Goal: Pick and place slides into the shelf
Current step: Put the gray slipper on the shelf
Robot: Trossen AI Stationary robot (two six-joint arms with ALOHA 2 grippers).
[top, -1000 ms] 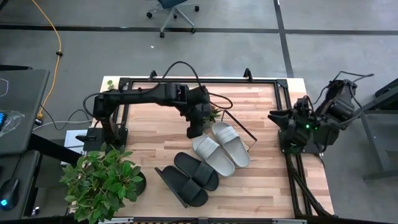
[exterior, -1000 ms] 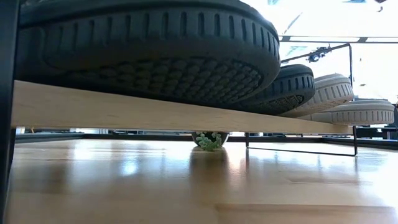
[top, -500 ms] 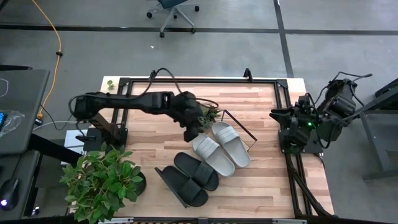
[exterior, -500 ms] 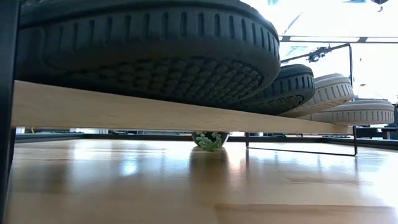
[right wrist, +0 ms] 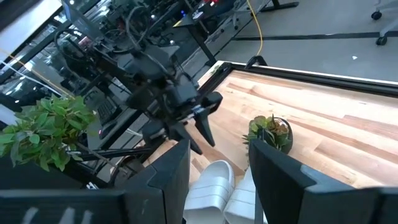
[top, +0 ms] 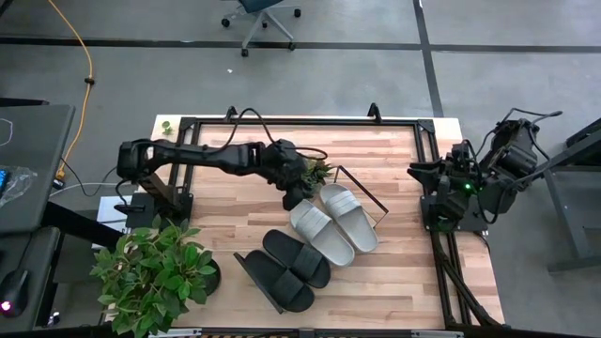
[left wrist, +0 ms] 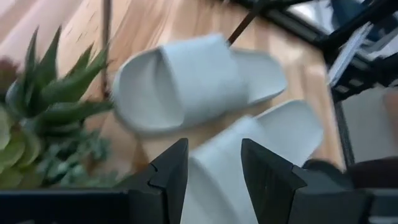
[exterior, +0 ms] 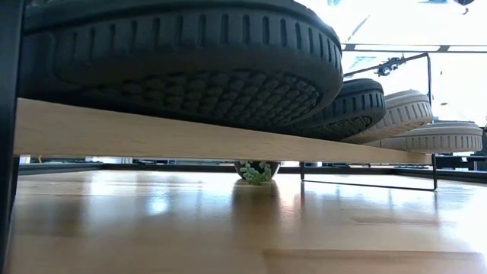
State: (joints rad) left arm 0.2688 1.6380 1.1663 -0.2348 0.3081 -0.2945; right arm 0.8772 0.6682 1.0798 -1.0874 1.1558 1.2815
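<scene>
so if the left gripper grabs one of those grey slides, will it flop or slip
The grey slide looks thick and moulded, so it will probably hold its shape. Its smooth surface may slip between the left gripper fingers. Lying flat on the shelf, it seems unlikely to roll.

Tabletop (top: 376,282): light-wood boards lying inside black rails, filling most of the high view.
Large leafy plant (top: 150,272): sitting at the table's near-left corner, its leaves spreading over the edge.
Small succulent pot (top: 317,173): standing near the middle of the table; showing again in the right wrist view (right wrist: 271,132).
Office chair (top: 258,13): standing on the grey floor beyond the table.
Yellow cable (top: 84,56): trailing across the floor at far left.
</scene>
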